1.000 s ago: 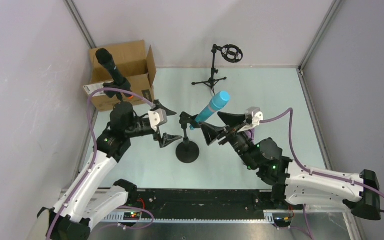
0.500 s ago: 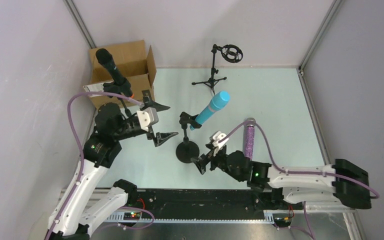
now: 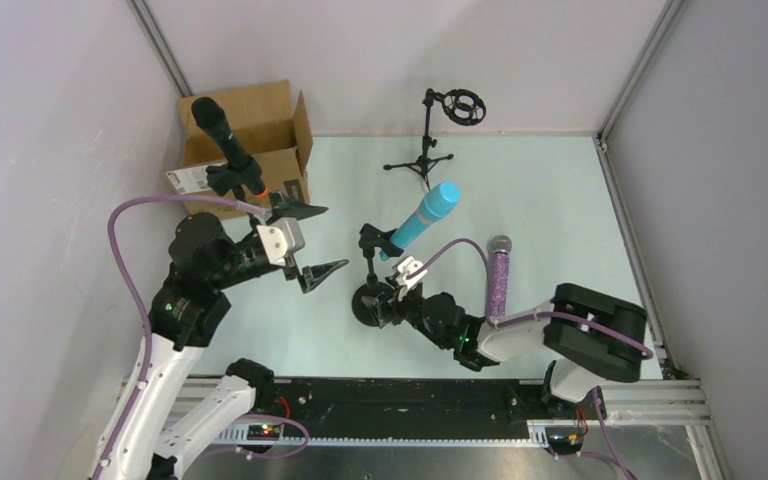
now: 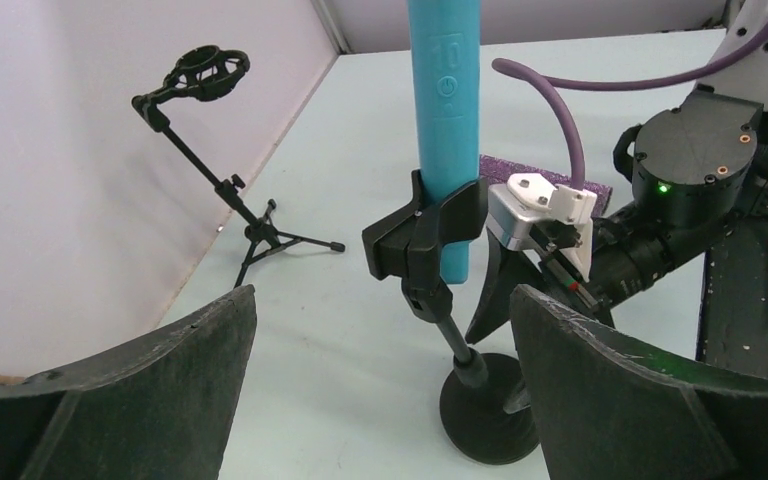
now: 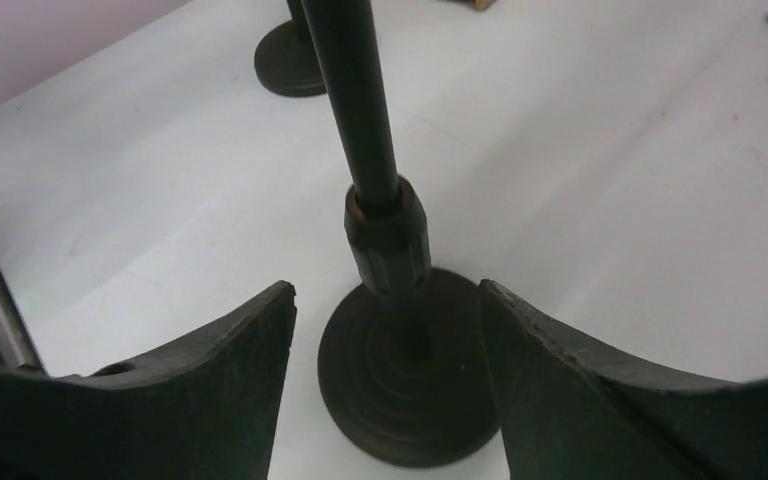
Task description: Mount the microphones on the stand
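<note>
Top external view: a glittery purple microphone [image 3: 499,282] lies flat on the tabletop [image 3: 560,200] at about 3 o'clock from the round-base stand [image 3: 373,303]. Its long axis runs 12 to 6, with the silver mesh head toward 12. It looks rigid and fairly light, round enough to roll; mid-barrel seems the safest hold. The turquoise microphone [image 3: 423,218] sits clipped in that stand, tilted toward 1 o'clock. The left hand [image 3: 337,237], at the stand's 9 o'clock, is wide open and empty. The right hand [image 5: 385,300] is spread open around the stand's lower pole, gripping nothing.
</note>
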